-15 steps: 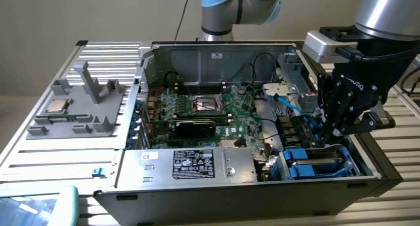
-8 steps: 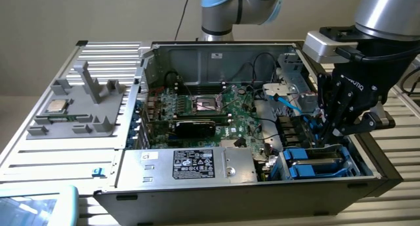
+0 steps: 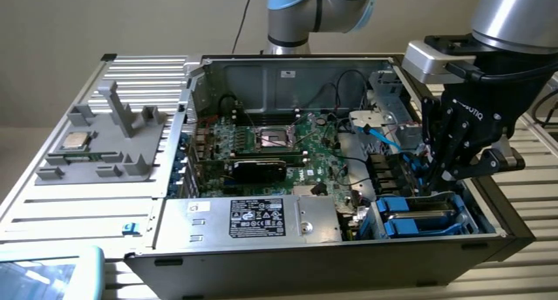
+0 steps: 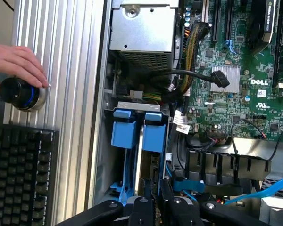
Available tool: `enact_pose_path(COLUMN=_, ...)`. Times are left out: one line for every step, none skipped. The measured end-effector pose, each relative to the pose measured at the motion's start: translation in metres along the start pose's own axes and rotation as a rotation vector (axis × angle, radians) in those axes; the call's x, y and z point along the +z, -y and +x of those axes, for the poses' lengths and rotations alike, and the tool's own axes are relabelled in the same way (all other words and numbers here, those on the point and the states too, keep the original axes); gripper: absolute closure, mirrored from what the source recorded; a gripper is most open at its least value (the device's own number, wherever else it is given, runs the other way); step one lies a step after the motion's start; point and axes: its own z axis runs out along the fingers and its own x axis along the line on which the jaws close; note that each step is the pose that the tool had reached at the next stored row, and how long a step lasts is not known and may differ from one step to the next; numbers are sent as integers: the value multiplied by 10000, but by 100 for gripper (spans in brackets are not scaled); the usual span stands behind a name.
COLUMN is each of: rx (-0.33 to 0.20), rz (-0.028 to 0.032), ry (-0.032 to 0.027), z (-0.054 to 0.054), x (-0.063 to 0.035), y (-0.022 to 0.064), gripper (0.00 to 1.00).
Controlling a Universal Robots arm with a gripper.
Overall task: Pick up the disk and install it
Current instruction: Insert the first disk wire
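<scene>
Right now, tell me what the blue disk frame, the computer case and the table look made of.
The blue disk frame looks like moulded plastic, matte, with even colour and rounded tabs. The computer case seems to be sheet metal, dull grey, with folded edges. The table is probably aluminium, bright silver, with long ribbed grooves catching light.

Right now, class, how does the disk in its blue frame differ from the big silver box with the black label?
The disk is smaller and clipped in blue plastic; the silver box is larger and has no frame. The disk sits in the corner bay under the tool; the silver box lies apart from it, toward the exterior view's left. Both are silver-grey and sit inside the computer case.
</scene>
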Motion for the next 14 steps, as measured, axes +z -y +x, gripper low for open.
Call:
enact_pose_path(rx=0, rz=-2, ry=-1, z=0, x=0, y=0, gripper=84)
enact_pose_path(rx=-1, rz=-4, ry=0, z=0, x=0, y=0, gripper=84)
enact_pose_path(rx=-1, rz=-5, ry=0, z=0, x=0, y=0, gripper=84)
enact_pose_path(rx=-1, rz=-5, ry=0, z=0, x=0, y=0, gripper=84)
enact_pose_path(rx=-1, rz=-5, ry=0, z=0, x=0, y=0, gripper=84)
enact_pose_path(rx=-1, rz=-5, ry=0, z=0, x=0, y=0, gripper=84)
enact_pose_path(rx=-1, rz=-5, ry=0, z=0, x=0, y=0, gripper=84)
enact_pose_path(rx=-1, rz=-5, ry=0, z=0, x=0, y=0, gripper=84)
enact_pose_path(rx=4, rz=-5, ry=0, z=0, x=0, y=0, gripper=84)
enact_pose_path(rx=10, rz=-6, ry=0, z=0, x=0, y=0, gripper=84)
enact_pose_path(rx=16, rz=-7, ry=1, z=0, x=0, y=0, gripper=84)
enact_pose_path(rx=18, rz=-7, ry=0, z=0, x=0, y=0, gripper=84)
enact_pose_path(rx=23, rz=-8, ry=2, z=0, x=1, y=0, gripper=84)
enact_pose_path(rx=31, rz=-10, ry=-1, z=0, x=1, y=0, gripper=84)
